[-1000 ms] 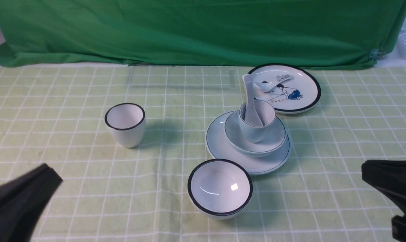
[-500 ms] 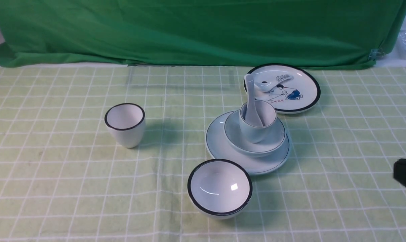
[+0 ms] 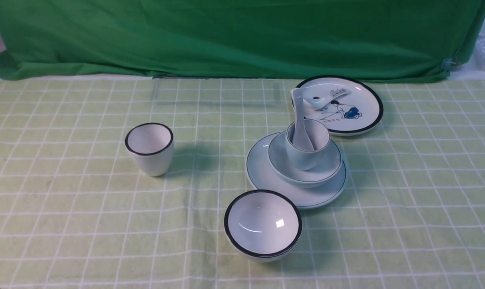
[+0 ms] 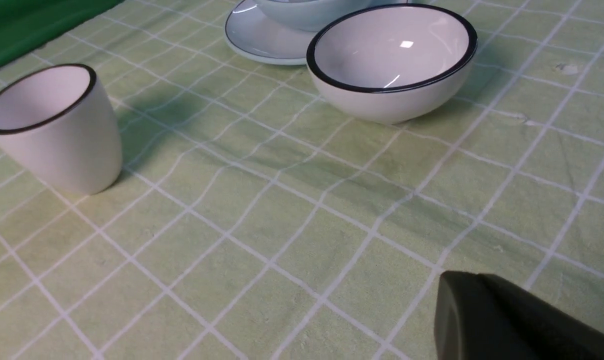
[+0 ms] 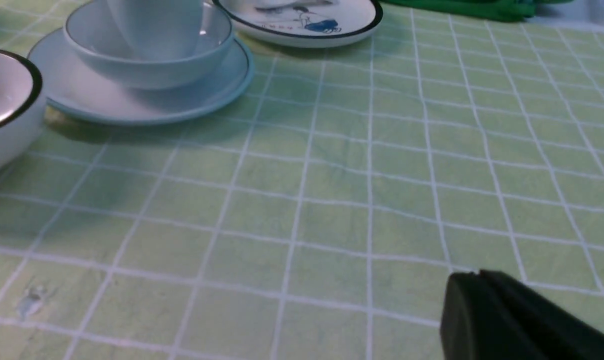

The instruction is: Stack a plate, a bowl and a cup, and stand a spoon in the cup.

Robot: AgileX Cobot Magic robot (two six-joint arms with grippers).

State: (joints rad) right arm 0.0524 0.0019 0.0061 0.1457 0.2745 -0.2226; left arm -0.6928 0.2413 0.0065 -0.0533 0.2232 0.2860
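Pale blue-green plate (image 3: 262, 176) sat on the checked cloth (image 3: 86, 216), carrying bowl (image 3: 327, 168), cup (image 3: 304, 158) and upright white spoon (image 3: 298, 116). Stack judged complete; no further move needed. Left gripper (image 4: 502, 320) and right gripper (image 5: 502, 320) showed one dark tip each: spread or pressed, cannot tell.

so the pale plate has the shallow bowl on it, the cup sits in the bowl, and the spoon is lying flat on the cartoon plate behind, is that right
Not quite. One spoon is lying on the cartoon plate, but another stands in the cup, handle leaning up above the rim. The front view shows it. The rest holds: the cup sits in the bowl, which rests on the plate.
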